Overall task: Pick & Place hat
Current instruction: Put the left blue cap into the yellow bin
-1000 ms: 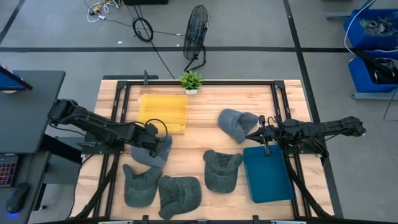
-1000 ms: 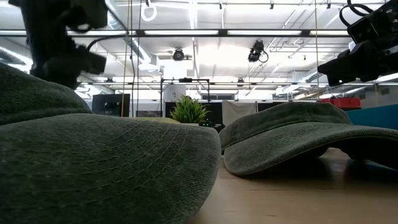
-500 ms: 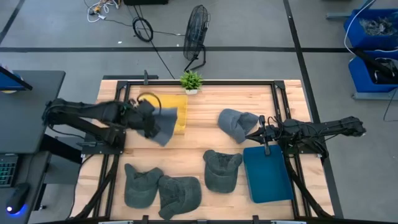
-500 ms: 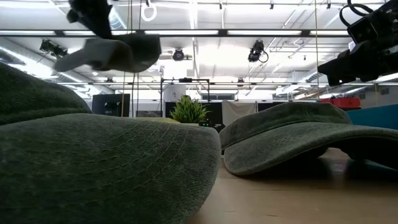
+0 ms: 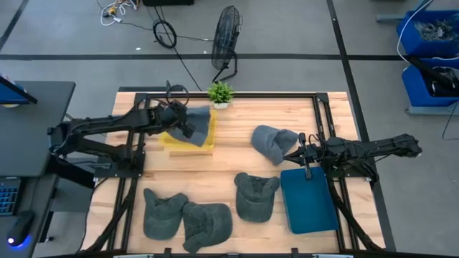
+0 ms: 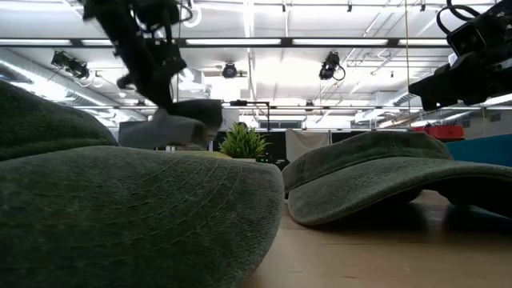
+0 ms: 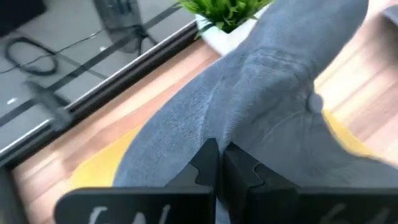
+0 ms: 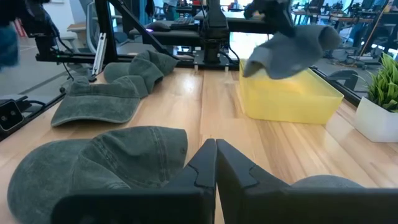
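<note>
While clamped on grey hat (image 5: 196,126), left gripper (image 5: 181,121) hangs it, seemingly clear, above yellow bin (image 5: 188,140).

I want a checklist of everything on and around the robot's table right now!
Surface: wooden table, with a black frame along its edges.
Job's things: grey hat held above the yellow bin; four more hats lie on the table; blue bin at the right.
Clutter: small potted plant at the far edge.
Grippers: left gripper shut on the grey hat; right gripper shut, beside a hat.
Cables: cables on the floor behind the table.
Surroundings: floor fan, blue crates.
</note>
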Available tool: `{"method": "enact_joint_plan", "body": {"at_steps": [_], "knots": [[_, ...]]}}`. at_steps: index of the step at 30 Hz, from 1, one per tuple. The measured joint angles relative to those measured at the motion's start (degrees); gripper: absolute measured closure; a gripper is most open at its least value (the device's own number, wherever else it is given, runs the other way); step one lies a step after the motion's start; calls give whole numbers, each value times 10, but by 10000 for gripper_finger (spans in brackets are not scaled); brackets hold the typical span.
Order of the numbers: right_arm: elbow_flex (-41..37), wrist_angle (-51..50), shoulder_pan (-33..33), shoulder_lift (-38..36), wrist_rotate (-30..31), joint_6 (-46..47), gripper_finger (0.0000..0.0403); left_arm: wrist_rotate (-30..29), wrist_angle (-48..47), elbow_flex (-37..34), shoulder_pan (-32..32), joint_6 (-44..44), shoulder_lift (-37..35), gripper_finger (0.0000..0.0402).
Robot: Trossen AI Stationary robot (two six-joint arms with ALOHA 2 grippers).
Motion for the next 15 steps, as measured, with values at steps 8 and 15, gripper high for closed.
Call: {"method": "enact_joint_plan", "body": {"at_steps": [8,15], "knots": [[0,0,0,0,0,0,393,49,68,-71,94,10,0,389],[0,0,0,0,0,0,393,66,72,-122,103,8,0,388]]}}
